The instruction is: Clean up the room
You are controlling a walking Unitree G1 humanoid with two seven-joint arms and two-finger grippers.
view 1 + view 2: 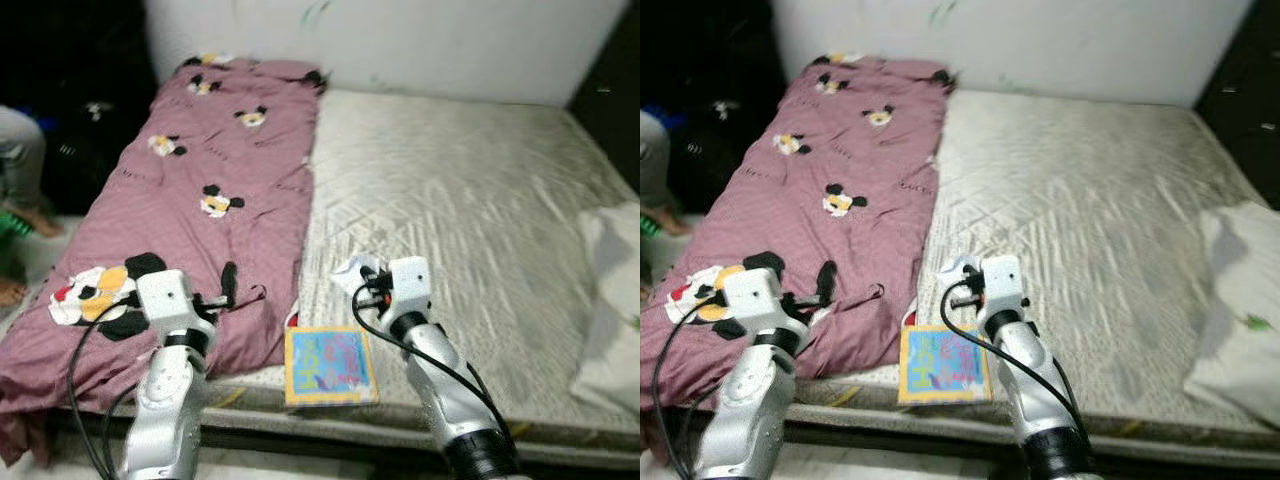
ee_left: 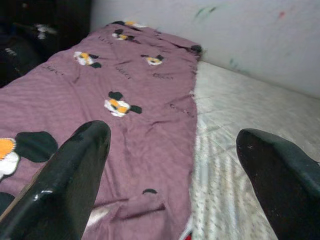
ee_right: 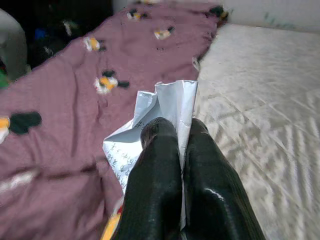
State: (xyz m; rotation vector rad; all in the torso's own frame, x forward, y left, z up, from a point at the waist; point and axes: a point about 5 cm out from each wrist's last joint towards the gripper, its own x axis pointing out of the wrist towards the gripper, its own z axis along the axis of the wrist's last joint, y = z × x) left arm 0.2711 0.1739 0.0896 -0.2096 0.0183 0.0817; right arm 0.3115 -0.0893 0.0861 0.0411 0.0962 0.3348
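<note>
I'm at the side of the bed (image 1: 470, 190). A mauve blanket (image 1: 190, 200) with cartoon mouse prints covers its left side; the bare quilted mattress fills the rest.

My right gripper (image 3: 180, 131) is clamped on a crumpled white paper (image 3: 167, 105). In the right wrist view the two fingers (image 3: 155, 165) are pressed together with the sheet pinched between them; it sticks up past the tips and fans out to one side, with printed text on the lower flap. From the head views I see the paper (image 1: 358, 268) held above the mattress, just right of the blanket's edge.

My left gripper (image 2: 175, 150) hovers over the blanket's near end, fingers (image 2: 75, 170) spread wide, nothing between them.

A colourful square book (image 1: 330, 365) lies flat on the mattress's near edge, between my two arms, its corner touching the blanket.

A white pillow (image 1: 615, 310) sits at the bed's far right. A person's leg (image 1: 20, 160) shows at the far left, beside the bed.
</note>
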